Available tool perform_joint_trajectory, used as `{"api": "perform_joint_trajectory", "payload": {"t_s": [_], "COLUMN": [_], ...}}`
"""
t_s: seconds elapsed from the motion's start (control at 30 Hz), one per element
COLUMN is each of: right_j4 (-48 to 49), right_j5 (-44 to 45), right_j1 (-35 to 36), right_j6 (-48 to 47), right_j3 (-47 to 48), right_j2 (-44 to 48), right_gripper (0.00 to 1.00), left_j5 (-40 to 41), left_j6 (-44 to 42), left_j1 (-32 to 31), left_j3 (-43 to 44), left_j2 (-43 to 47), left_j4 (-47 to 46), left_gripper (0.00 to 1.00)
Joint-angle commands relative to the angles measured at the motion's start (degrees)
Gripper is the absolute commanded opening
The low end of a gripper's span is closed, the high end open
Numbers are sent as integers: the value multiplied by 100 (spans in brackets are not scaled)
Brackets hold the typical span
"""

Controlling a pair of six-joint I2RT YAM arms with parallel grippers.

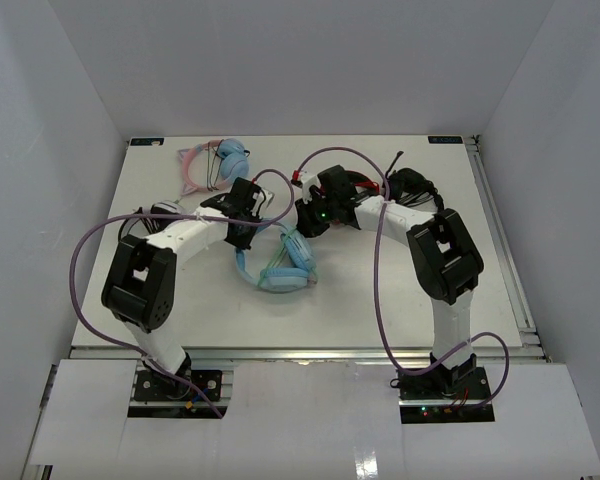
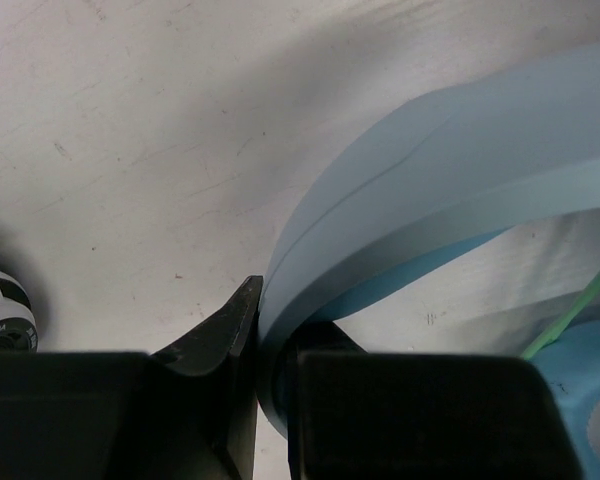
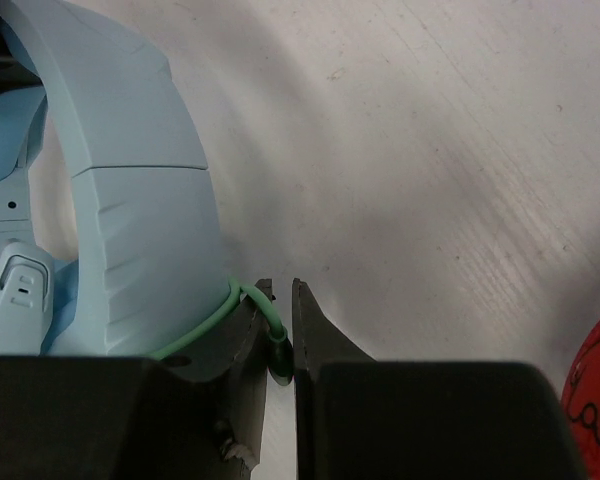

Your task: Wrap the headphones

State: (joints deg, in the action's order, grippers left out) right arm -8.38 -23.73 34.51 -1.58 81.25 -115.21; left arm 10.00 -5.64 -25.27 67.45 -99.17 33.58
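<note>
The light-blue headphones (image 1: pixel 280 265) lie on the white table between my two arms. My left gripper (image 1: pixel 242 228) is shut on their wide headband (image 2: pixel 430 180); in the left wrist view the band runs up and to the right from between the jaws (image 2: pixel 270 325). The thin pale-green cable (image 2: pixel 570 320) crosses a blue ear cup (image 2: pixel 580 410) at the right edge. My right gripper (image 1: pixel 315 215) is shut on the cable's dark green plug end (image 3: pixel 281 352). The cable (image 3: pixel 205 325) curves from the jaws (image 3: pixel 280 300) round the headband (image 3: pixel 130 150).
The pink cat-ear pair (image 1: pixel 215 165) lies at the back left. The red pair (image 3: pixel 595 390) shows at the right wrist view's lower right and behind the right gripper (image 1: pixel 300 178). Black items (image 1: pixel 412 185) lie at the back right. A white and black object (image 2: pixel 0 320) sits left of the left gripper.
</note>
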Motion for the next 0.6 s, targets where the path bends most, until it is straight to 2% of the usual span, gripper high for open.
{"api": "perform_joint_trajectory", "payload": {"t_s": [0.0, 0.1, 0.37, 0.57], "right_j4": [690, 700, 767, 776], "right_j5": [83, 318, 640, 730], "right_j1": [-50, -50, -49, -47], "right_j6": [114, 114, 279, 298], "right_j3": [536, 541, 594, 603], "right_j2": [-93, -135, -273, -338], "right_gripper": [10, 14, 14, 16], "left_j5": [249, 257, 259, 196], "left_j6": [-80, -68, 10, 46], "left_j1": [30, 50, 170, 206], "left_j3": [233, 404, 523, 568], "left_j2": [-460, -659, -821, -790], "left_j4": [557, 605, 571, 541], "left_gripper": [0, 0, 0, 24]}}
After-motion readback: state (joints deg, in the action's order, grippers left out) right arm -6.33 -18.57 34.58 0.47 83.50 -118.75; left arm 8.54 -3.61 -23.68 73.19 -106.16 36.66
